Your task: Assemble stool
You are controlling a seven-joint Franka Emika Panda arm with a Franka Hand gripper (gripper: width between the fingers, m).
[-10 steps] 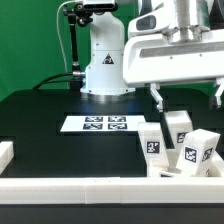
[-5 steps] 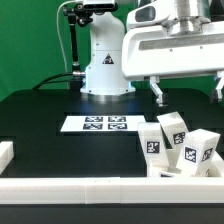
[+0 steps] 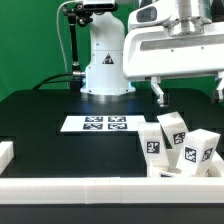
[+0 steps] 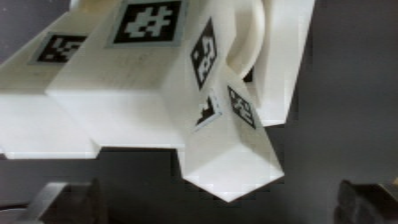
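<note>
Claw (image 3: 189, 97) risen slightly, hovering above stool legs (image 3: 172, 135), marker board (image 3: 95, 124) beside

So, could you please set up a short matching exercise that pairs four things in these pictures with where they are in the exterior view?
Things:
1. marker board
2. stool legs
3. robot base
4. hand

Places:
A. above the legs
B. back centre
C. flat on the table's middle
D. clustered at the exterior view's right

Pairs: 1-C, 2-D, 3-B, 4-A
</note>
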